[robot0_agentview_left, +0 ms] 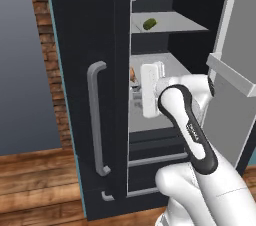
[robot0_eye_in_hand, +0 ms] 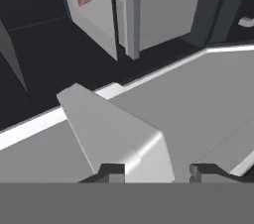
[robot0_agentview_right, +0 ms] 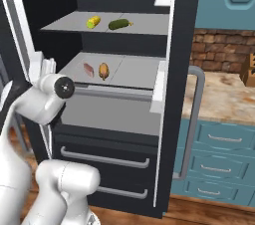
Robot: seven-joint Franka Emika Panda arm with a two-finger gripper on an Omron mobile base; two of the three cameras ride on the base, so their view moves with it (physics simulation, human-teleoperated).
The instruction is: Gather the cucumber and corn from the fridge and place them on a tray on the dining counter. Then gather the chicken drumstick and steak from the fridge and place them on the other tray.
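While the fridge (robot0_agentview_right: 124, 0) stands with its door swung open, all four food items lie inside on two grey shelves. In the right base view the corn (robot0_agentview_right: 93, 21) and the cucumber (robot0_agentview_right: 119, 24) sit side by side on the upper shelf, near the top centre of the frame, apart from each other. The steak (robot0_agentview_right: 88, 69) and the chicken drumstick (robot0_agentview_right: 103, 70) lie just beside each other on the shelf below, left of centre. In the left base view the cucumber (robot0_agentview_left: 149, 23) shows near the top centre.

The gripper (robot0_eye_in_hand: 157, 171) sits at the bottom of the hand view, its fingertips spread with a grey ledge of the fridge's interior between them; they pinch nothing. Which ledge this is cannot be told.

Judged from the task order, the cucumber and corn are first to be fetched. The deciding relation: the arm's wrist is in the left middle of the right base view, so the upper shelf lies above and to the right of it. The cucumber's long axis runs roughly left to right in that frame, slightly tilted. The jaws would best close across that axis.
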